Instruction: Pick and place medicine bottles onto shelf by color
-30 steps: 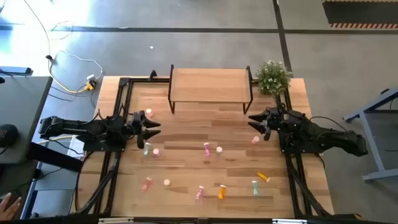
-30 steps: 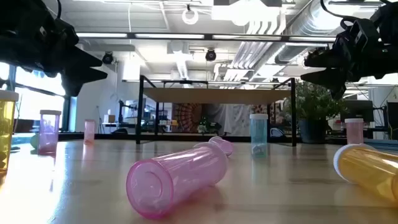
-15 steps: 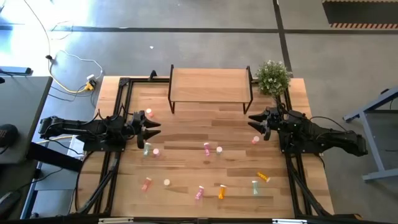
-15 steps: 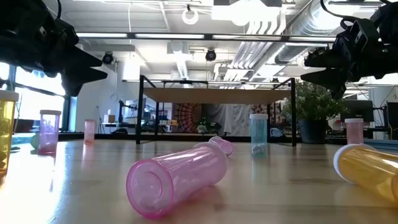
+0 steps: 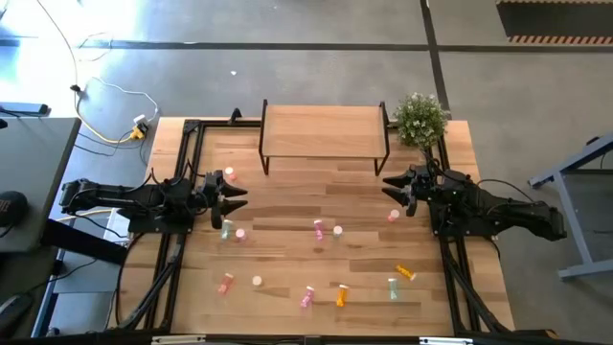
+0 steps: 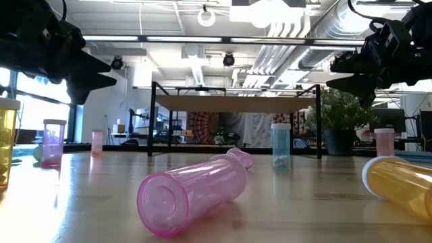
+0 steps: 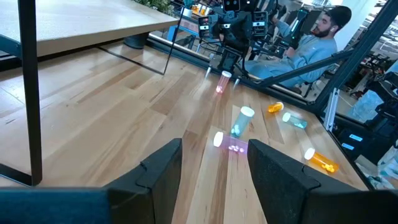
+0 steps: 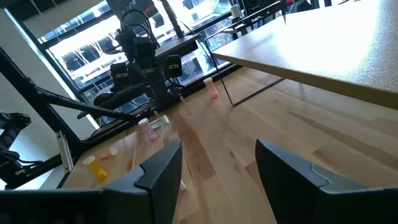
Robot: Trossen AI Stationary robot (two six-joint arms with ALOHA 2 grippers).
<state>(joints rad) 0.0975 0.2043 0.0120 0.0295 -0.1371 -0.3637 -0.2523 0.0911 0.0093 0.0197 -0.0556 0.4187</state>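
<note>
The shelf (image 5: 324,131) stands on its black legs at the table's far middle, its board bare. Small bottles lie and stand scattered over the tabletop: a salmon one (image 5: 229,174) by the left gripper, a pink one (image 5: 393,216) by the right gripper, a pink one (image 5: 318,228) in the middle, an orange one (image 5: 406,274) and several more near the front. My left gripper (image 5: 239,197) is open and empty above the table's left side. My right gripper (image 5: 388,187) is open and empty above the right side. A pink bottle (image 6: 192,192) lies on its side close to the low camera.
A small green potted plant (image 5: 420,119) stands at the far right corner beside the shelf. Black frame rails (image 5: 172,259) run along the table's left and right sides. A person (image 7: 311,46) sits beyond the table's right side.
</note>
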